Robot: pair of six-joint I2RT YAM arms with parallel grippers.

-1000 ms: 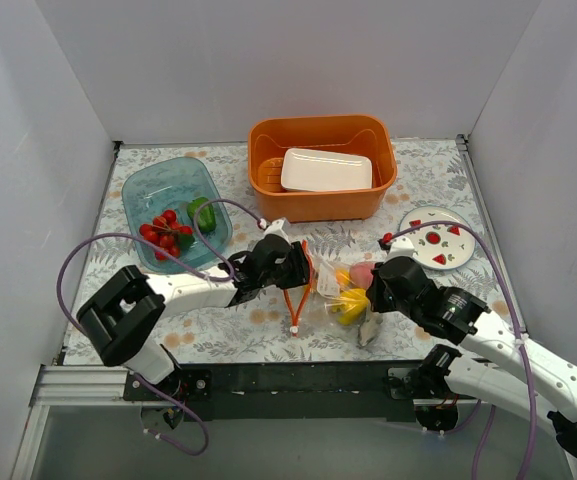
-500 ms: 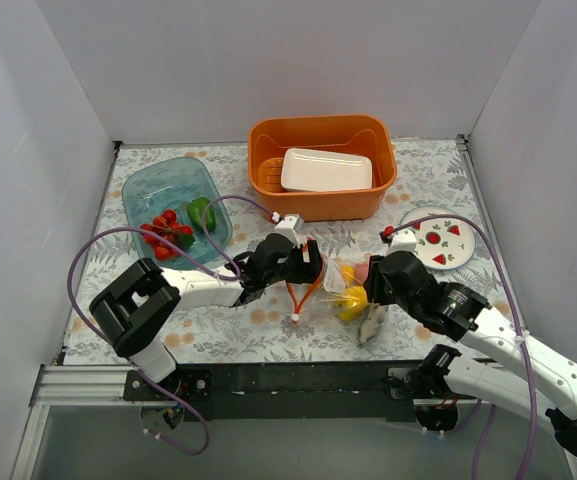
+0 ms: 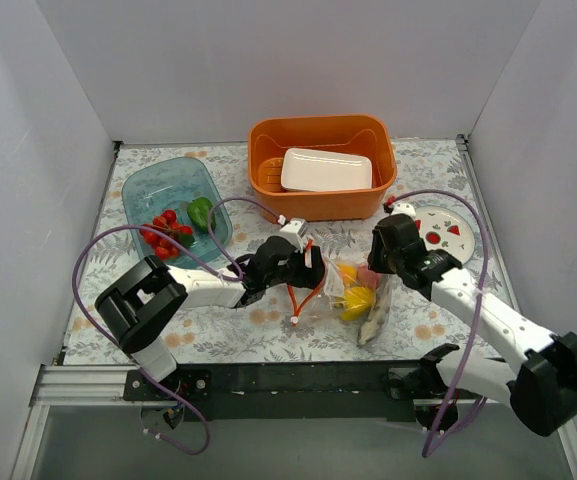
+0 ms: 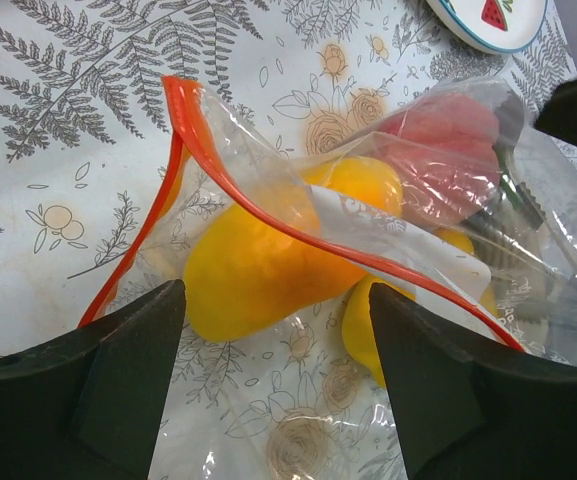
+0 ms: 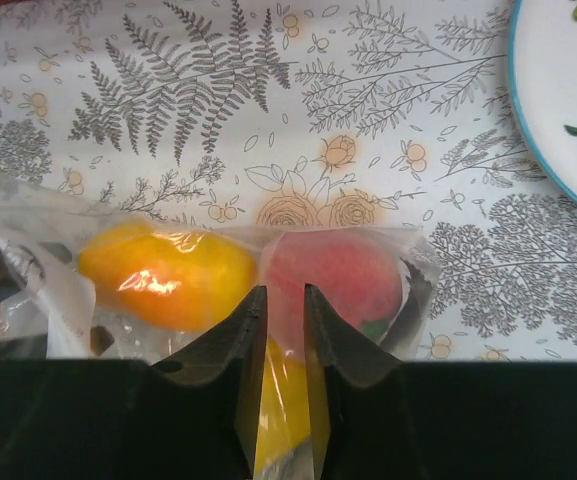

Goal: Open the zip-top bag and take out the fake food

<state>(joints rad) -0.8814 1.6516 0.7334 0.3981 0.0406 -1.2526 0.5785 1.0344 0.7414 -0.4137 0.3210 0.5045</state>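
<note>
The zip-top bag (image 3: 360, 318) lies at the table's front middle with its orange-red zip strip (image 4: 224, 174) parted. Inside it are a yellow pepper (image 4: 258, 270) and a pinkish-red piece (image 4: 448, 140). My left gripper (image 3: 310, 268) is at the bag's mouth, open, with a finger on each side of the lower sheet (image 4: 275, 292). My right gripper (image 3: 381, 262) comes from the far right and is nearly shut above the bag's closed end (image 5: 284, 295). An orange-yellow pepper (image 5: 163, 275) and the pinkish-red piece (image 5: 353, 270) lie just beyond its tips. Red cherry tomatoes (image 3: 165, 232) and a green pepper (image 3: 200, 212) lie in the teal tray (image 3: 158, 185).
An orange basket (image 3: 263, 165) holding a white tray (image 3: 326, 170) stands at the back middle. A white plate (image 3: 446, 246) with red triangles lies right of the bag, close to my right gripper. White walls close in three sides.
My right arm has swung from the near side round to the bag's far right. My left gripper has moved slightly right at the bag's mouth. The bag has shifted slightly.
</note>
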